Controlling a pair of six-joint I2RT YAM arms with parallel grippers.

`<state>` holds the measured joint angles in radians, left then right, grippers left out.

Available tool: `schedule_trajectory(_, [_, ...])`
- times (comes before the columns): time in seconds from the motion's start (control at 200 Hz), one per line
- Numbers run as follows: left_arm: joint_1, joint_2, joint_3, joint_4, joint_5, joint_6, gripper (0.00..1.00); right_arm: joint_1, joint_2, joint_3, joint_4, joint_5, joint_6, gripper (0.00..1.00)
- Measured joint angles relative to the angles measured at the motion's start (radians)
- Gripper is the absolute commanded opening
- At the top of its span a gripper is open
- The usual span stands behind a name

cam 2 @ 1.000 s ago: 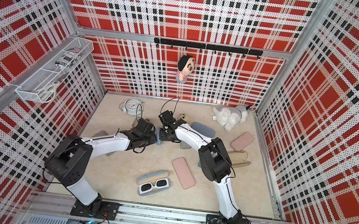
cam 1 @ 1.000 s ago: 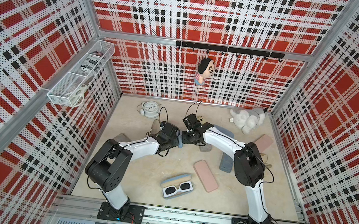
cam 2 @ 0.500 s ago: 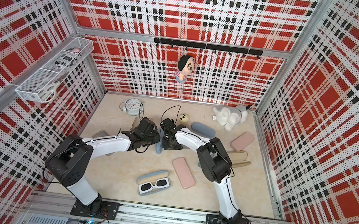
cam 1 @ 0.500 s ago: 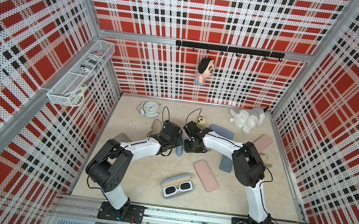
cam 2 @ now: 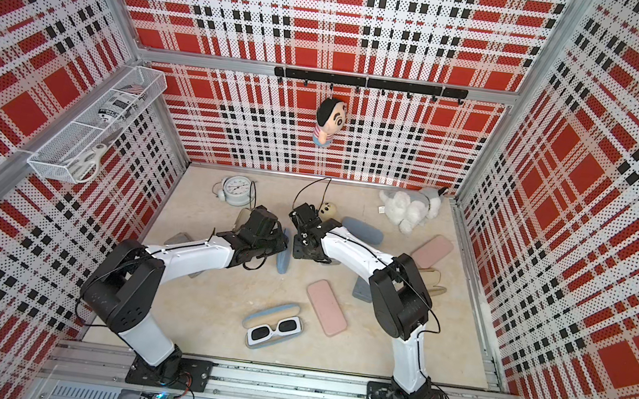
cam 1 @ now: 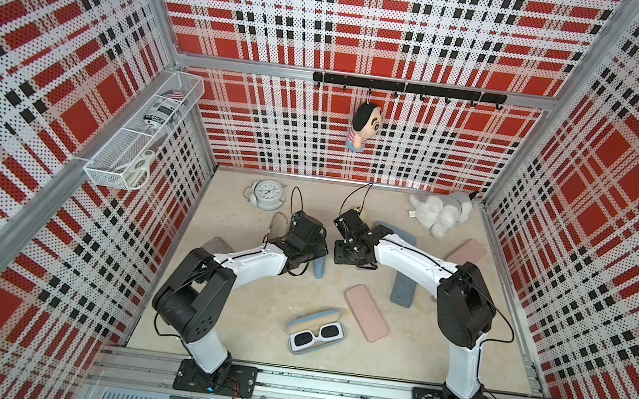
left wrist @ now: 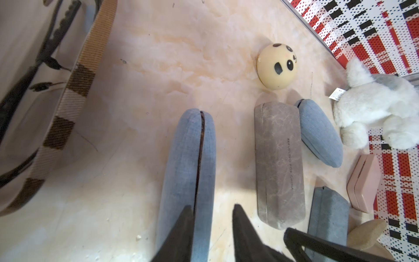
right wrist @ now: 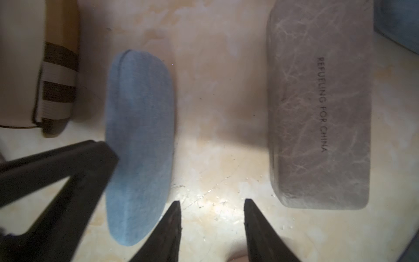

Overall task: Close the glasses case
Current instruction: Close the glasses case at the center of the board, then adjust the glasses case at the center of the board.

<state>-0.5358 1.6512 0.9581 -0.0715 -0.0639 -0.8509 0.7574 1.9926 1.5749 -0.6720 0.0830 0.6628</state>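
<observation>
Mid-floor, btwn the two arms: blue glasses case (cam 1: 318,268) stands on edge, lid almost shut.
In the L wrist view the blue glasses case (left wrist: 186,158) shows its seam as a thin dark slit. L gripper (left wrist: 212,206) is over one end of it w/ jaws parted: one fingertip (left wrist: 184,224) sits on the seam, the other is just off the case's side w/ floor showing btwn, so no clamp seen. R gripper (right wrist: 212,202) is parted too, w/ only bare floor btwn its fingers. It sits btwn the blue case (right wrist: 140,136) and a brown case (right wrist: 317,102) marked "REFUELING FOR CHINA", which lies flat. Well apart, toward the arm bases, an open case (cam 1: 312,320) holds white sunglasses (cam 1: 316,333), w/ a pink case (cam 1: 366,313) near it.
</observation>
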Motion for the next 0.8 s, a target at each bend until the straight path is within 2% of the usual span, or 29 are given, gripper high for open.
schedule_trajectory(0.145, [0.005,-0.111,-0.021,-0.012,-0.037,-0.011,0.62,0.011,0.000,0.007,0.030,-0.044,-0.023,0.65])
schedule_trajectory(0.356, [0.052,-0.458,-0.071,-0.054,-0.155,-0.022,0.86,0.068,0.060,0.152,0.026,-0.066,-0.043,0.73])
schedule_trajectory(0.541, [0.172,-0.696,-0.139,-0.111,-0.212,-0.024,0.87,0.102,0.180,0.305,-0.024,-0.071,-0.037,0.76])
schedule_trajectory(0.636, [0.235,-0.739,-0.186,-0.150,-0.204,-0.024,0.88,0.108,0.230,0.341,-0.060,-0.058,-0.025,0.78])
schedule_trajectory(0.802, [0.299,-0.767,-0.245,-0.215,-0.173,-0.022,0.88,0.110,0.233,0.354,-0.101,-0.019,0.003,0.80])
